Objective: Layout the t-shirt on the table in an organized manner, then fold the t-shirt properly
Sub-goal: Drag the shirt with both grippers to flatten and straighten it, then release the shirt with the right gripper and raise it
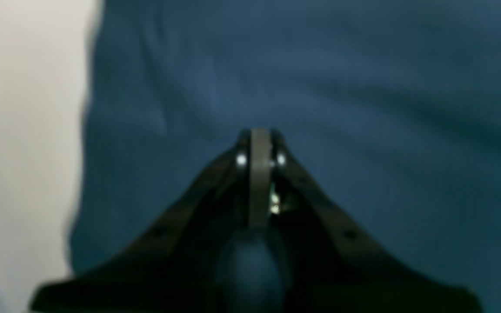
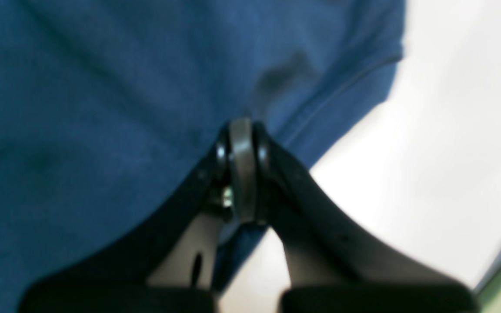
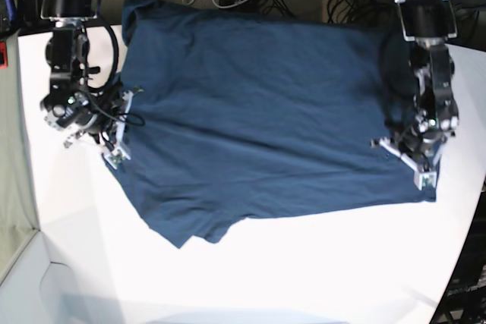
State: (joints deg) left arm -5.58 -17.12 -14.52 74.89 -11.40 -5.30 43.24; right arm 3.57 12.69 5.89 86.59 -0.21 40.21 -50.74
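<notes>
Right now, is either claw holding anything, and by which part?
Both claws are shut on the t-shirt: the left claw pinches cloth near one side edge, the right claw near the opposite edge by a hem.

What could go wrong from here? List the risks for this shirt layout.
1. The t-shirt is still rumpled, with a flap bunched at its near edge; folding now would likely lock in creases.
2. The left gripper and right gripper are shut at opposite sides; uneven pulling could skew the cloth on the table.
</notes>
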